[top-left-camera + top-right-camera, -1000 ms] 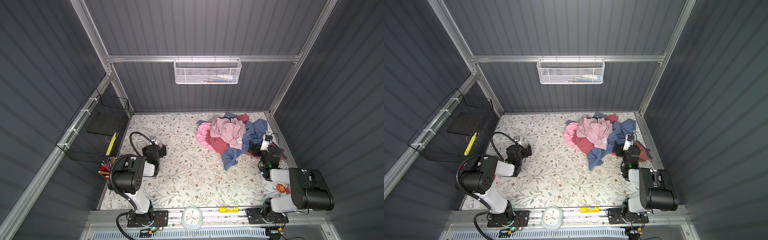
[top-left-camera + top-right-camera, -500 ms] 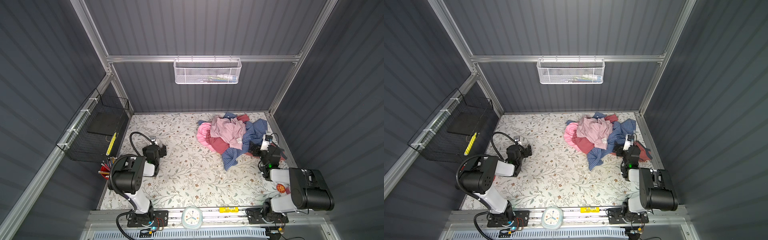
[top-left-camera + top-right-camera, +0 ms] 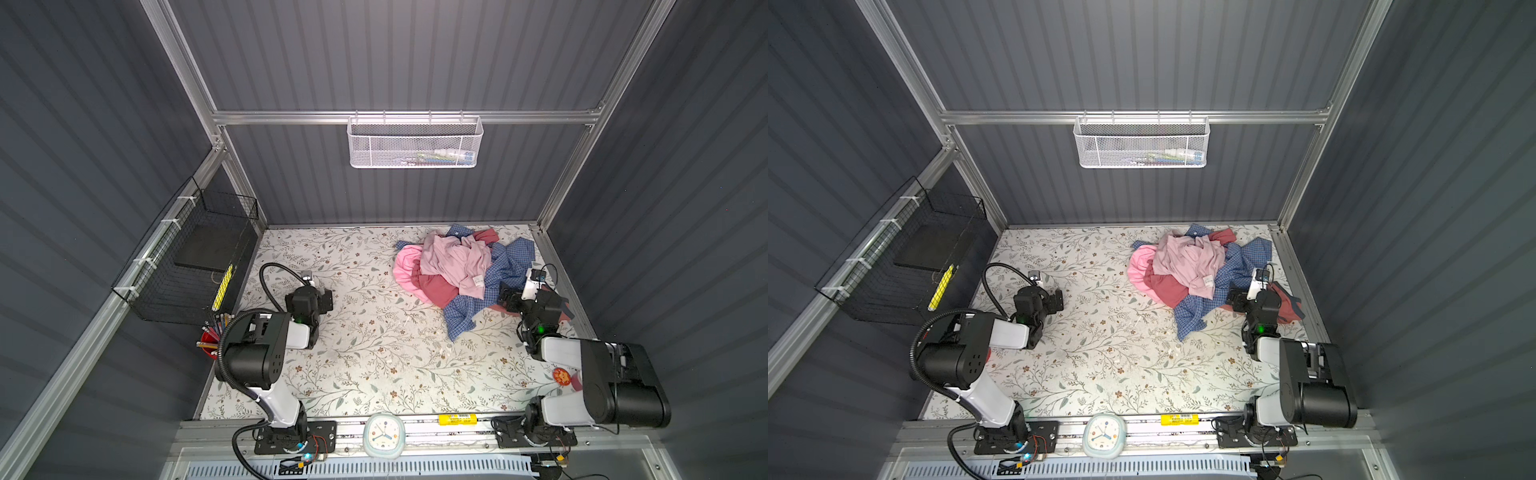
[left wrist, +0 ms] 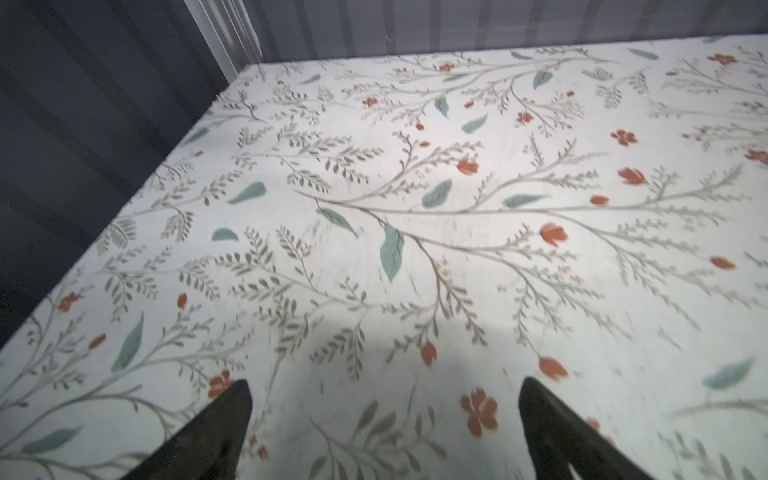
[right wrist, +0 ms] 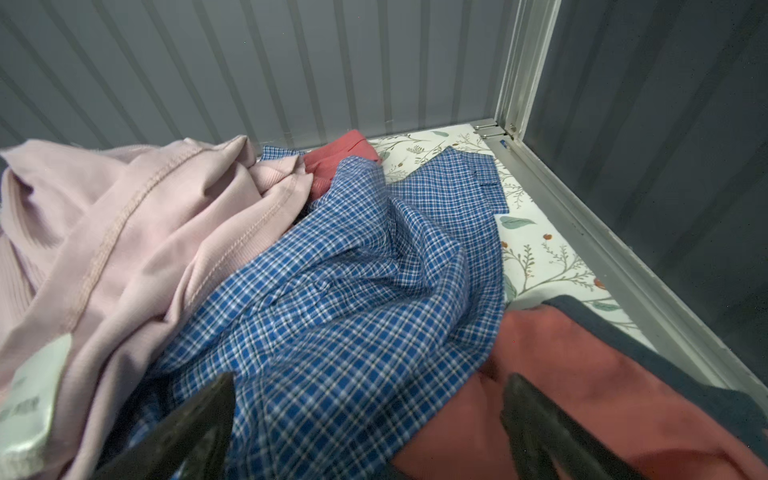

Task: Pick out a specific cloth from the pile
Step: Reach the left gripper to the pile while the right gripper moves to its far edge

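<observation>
The pile [image 3: 461,270] [image 3: 1196,270] lies at the back right of the floral table. In both top views the cloth [image 3: 436,286] [image 3: 1167,286], a plain dusty rose-red piece, shows between a bright pink garment [image 3: 405,270] and a pale pink one [image 3: 457,257]. A blue checked shirt [image 5: 353,291] drapes over the pile's right side. My right gripper [image 3: 505,297] [image 5: 370,388] hangs open at the pile's right edge, over the checked shirt and a salmon-red piece with dark trim [image 5: 573,374]. My left gripper [image 3: 322,299] [image 4: 384,388] stands open over bare table, far left of the pile.
A black wire basket [image 3: 195,257] hangs on the left wall above a red cup of pencils [image 3: 210,336]. A white mesh basket [image 3: 415,143] hangs on the back wall. A small clock [image 3: 383,434] sits on the front rail. Grey walls close in on three sides.
</observation>
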`<control>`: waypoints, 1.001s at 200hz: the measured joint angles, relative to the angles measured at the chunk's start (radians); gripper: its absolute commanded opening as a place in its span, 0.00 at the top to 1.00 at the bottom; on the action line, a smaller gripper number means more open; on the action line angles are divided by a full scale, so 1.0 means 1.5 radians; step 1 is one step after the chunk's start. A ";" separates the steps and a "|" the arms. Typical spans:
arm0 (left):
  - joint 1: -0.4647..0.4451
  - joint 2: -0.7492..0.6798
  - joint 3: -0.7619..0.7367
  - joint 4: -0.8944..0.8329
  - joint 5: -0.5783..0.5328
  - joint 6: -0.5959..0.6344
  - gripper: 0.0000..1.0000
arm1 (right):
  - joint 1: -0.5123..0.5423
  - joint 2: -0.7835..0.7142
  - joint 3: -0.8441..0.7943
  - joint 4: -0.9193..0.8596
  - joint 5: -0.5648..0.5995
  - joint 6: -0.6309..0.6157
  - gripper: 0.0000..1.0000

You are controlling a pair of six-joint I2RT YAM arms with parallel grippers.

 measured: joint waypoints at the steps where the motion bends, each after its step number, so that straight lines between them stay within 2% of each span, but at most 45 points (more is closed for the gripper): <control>1: 0.000 0.000 0.012 -0.020 -0.003 -0.005 0.00 | -0.001 -0.005 0.006 -0.013 0.002 0.003 0.01; 22: 0.009 0.034 0.241 -0.253 -0.016 -0.059 0.00 | -0.030 -0.056 0.101 -0.146 0.014 0.053 0.01; 40: 0.013 0.079 0.410 -0.359 0.024 -0.091 0.00 | -0.058 -0.076 0.180 -0.231 0.003 0.097 0.01; 58: 0.016 0.105 0.497 -0.413 0.078 -0.126 0.00 | -0.066 -0.071 0.257 -0.320 -0.040 0.124 0.01; 85: 0.008 0.118 0.531 -0.443 0.136 -0.176 0.00 | -0.062 -0.053 0.348 -0.424 -0.106 0.154 0.01; 124: -0.017 0.126 0.559 -0.446 0.188 -0.219 0.00 | -0.050 -0.050 0.414 -0.537 -0.150 0.177 0.05; 164: -0.086 0.126 0.559 -0.448 0.211 -0.228 0.01 | -0.001 -0.027 0.478 -0.645 -0.146 0.170 0.09; 200: -0.160 0.128 0.559 -0.449 0.234 -0.232 0.02 | 0.032 -0.011 0.486 -0.723 -0.128 0.178 0.15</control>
